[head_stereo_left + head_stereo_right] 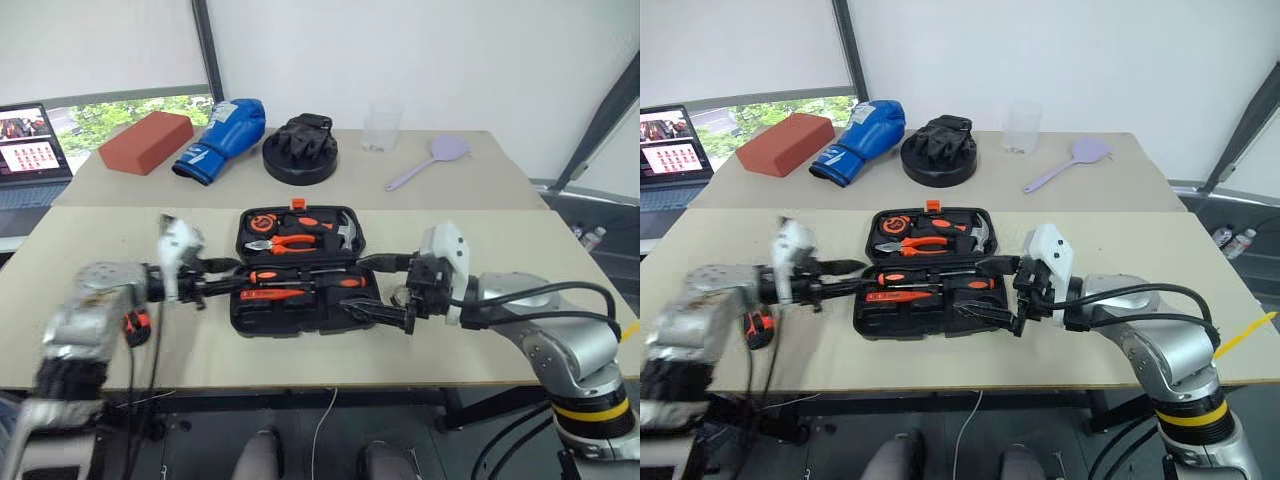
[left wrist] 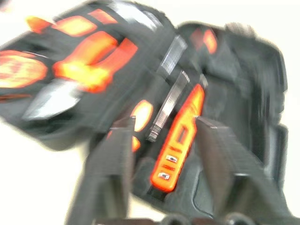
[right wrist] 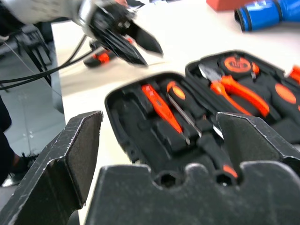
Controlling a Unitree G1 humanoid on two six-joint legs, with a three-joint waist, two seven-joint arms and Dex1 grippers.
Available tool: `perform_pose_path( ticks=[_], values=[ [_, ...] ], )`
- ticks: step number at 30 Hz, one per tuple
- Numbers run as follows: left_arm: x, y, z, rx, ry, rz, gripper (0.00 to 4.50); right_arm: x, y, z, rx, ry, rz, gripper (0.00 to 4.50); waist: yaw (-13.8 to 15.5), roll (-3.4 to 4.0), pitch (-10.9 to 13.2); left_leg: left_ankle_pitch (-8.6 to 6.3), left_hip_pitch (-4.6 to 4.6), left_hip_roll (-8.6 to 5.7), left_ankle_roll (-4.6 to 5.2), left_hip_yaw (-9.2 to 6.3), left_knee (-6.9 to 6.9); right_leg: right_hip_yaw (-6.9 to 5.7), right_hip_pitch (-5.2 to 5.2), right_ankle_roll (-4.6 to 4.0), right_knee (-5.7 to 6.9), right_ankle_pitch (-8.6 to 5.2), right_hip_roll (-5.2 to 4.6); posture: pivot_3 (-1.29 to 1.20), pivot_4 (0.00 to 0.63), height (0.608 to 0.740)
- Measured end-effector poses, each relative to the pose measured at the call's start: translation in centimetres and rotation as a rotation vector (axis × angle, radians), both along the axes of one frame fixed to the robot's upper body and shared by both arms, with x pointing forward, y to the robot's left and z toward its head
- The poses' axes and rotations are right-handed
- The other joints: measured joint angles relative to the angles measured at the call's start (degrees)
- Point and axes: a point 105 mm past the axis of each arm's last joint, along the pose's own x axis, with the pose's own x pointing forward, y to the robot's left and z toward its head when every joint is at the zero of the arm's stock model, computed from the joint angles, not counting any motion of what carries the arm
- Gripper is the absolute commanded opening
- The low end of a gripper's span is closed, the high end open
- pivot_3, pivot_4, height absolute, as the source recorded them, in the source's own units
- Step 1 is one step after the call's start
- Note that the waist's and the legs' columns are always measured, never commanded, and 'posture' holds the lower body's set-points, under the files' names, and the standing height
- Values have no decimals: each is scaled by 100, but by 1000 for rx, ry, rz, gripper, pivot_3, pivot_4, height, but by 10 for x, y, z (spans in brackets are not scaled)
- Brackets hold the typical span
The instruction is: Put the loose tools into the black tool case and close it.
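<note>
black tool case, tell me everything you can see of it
The black tool case is a flat moulded plastic clamshell with rounded corners. It lies open on the near table, both halves flat. An orange latch sits at its far edge. The far half holds orange-handled pliers, a steel-headed hammer and a round orange-and-black part. The near half holds screwdrivers with orange-and-black handles in shaped recesses. The left gripper and right gripper, both open, hover at its two sides.
</note>
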Motion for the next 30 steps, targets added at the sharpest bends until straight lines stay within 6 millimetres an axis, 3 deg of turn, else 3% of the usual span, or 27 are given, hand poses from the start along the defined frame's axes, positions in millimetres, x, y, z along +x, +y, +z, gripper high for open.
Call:
perform_pose_path(
  ticks=[2, 7, 10, 13, 18, 24, 30],
  values=[
    [-24, 24, -7, -44, 34, 171, 4493, 0, 5, 1, 1, 1, 50, 4500, -9, 1, 1, 0, 1, 3, 0, 6, -9, 8, -8, -3, 2, -1, 4, 0, 150, 735],
    [-69, 69, -29, -76, 74, 531, 4493, 0, 17, -2, -10, 13, 163, 4500, 81, -3, 2, -38, 0, 23, -61, 21, -4, 3, -36, -60, -19, -6, 14, 0, 150, 735],
    [-100, 94, -50, -110, 117, 804, 4493, 3, 20, -1, -25, 10, 220, 4500, 98, -9, 0, -41, -2, 22, -65, 36, 8, 8, -32, -53, -23, 2, 5, 0, 150, 735],
    [-105, 99, -54, -119, 133, 920, 4493, 3, 25, 0, -25, 5, 266, 4500, 204, -15, -1, -43, -5, 33, -68, 51, 5, 0, -34, -56, -21, 5, 3, 0, 150, 735],
    [-92, 105, -63, -167, 219, 1080, 4493, 0, 30, -4, -33, 18, 318, 4500, 237, -19, -4, -44, -7, 34, -69, 75, 1, 4, -37, -50, -20, 14, -4, 0, 150, 735],
    [-46, 108, -35, -214, 239, 1125, 4493, -1, 31, -5, -37, 12, 318, 4500, 227, -27, -8, -42, -6, 31, -71, 79, 6, 11, -41, -41, -22, 32, -1, 0, 150, 735],
    [-6, 85, -42, -231, 353, 1090, 4493, -2, 33, -5, -33, -2, 299, 4500, 197, -37, -8, -39, -7, 28, -73, 87, 6, 22, -40, -18, -24, 56, -1, 0, 150, 735]
  ],
)
